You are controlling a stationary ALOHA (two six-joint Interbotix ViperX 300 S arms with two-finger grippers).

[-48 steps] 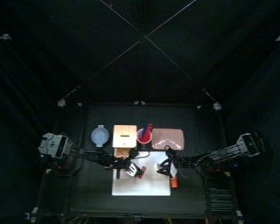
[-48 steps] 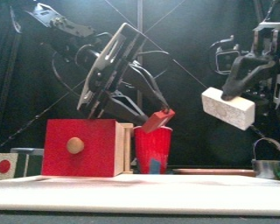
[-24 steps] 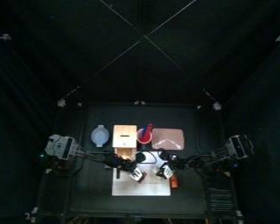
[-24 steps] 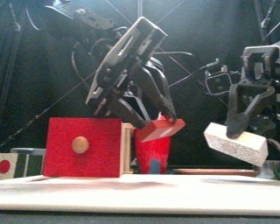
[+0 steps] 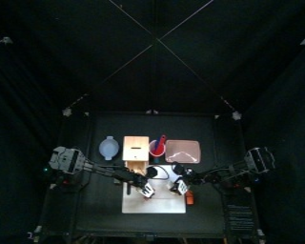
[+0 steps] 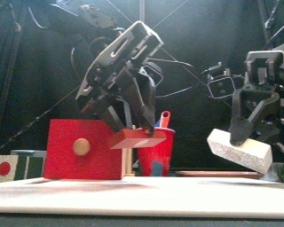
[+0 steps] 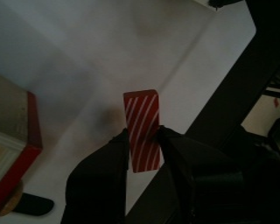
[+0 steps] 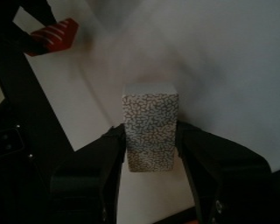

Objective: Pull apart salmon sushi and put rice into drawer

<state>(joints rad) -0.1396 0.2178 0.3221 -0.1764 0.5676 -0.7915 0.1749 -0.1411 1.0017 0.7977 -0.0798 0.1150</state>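
The sushi is in two parts. My left gripper (image 6: 132, 133) is shut on the reddish-pink salmon piece (image 6: 135, 139), which hangs level just right of the drawer (image 6: 85, 149). In the left wrist view the striped salmon (image 7: 143, 122) sticks out from between the jaws over the white mat. My right gripper (image 8: 150, 147) has its jaws on either side of the white speckled rice block (image 8: 150, 118). That rice block (image 6: 240, 151) hangs tilted just above the mat at the right. The drawer (image 5: 136, 148) shows a red front with a round knob and looks open.
A red cup (image 6: 156, 152) with a utensil in it stands behind the salmon, beside the drawer. Along the back of the table sit a grey-blue bowl (image 5: 108, 147) and a pink tray (image 5: 183, 150). A white mat (image 5: 155, 198) covers the front middle.
Both arms have come down. The salmon piece dropped from beside the cup's rim to level with the drawer front, and the rice block sank from high at the right to just above the mat.
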